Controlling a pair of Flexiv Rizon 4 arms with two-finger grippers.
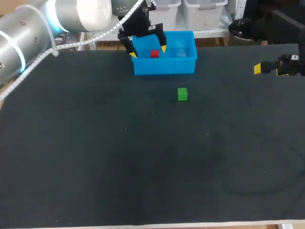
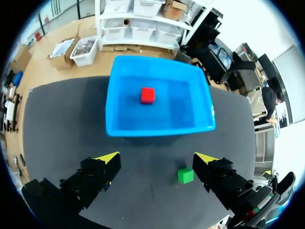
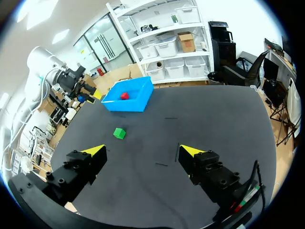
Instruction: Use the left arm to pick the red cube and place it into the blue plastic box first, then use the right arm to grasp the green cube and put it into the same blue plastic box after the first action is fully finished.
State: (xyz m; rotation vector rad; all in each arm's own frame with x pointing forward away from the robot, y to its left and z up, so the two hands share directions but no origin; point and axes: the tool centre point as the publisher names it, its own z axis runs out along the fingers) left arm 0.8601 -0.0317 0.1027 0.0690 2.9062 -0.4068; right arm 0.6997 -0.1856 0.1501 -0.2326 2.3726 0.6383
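The red cube [image 1: 154,54] [image 2: 147,95] [image 3: 124,96] lies inside the blue plastic box [image 1: 165,66] [image 2: 119,119] [image 3: 135,103] at the table's far middle. My left gripper [image 1: 148,51] [image 2: 158,160] hangs open above the box, nothing between its fingers. The green cube [image 1: 182,94] [image 2: 186,175] [image 3: 119,133] sits on the black tabletop just in front of the box, toward its right end. My right gripper [image 1: 267,68] [image 3: 140,151] is open and empty at the far right edge of the table, well away from the green cube.
The black tabletop [image 1: 143,157] stretches wide in front of the box and the green cube. My left arm [image 1: 43,28] comes in over the far left corner.
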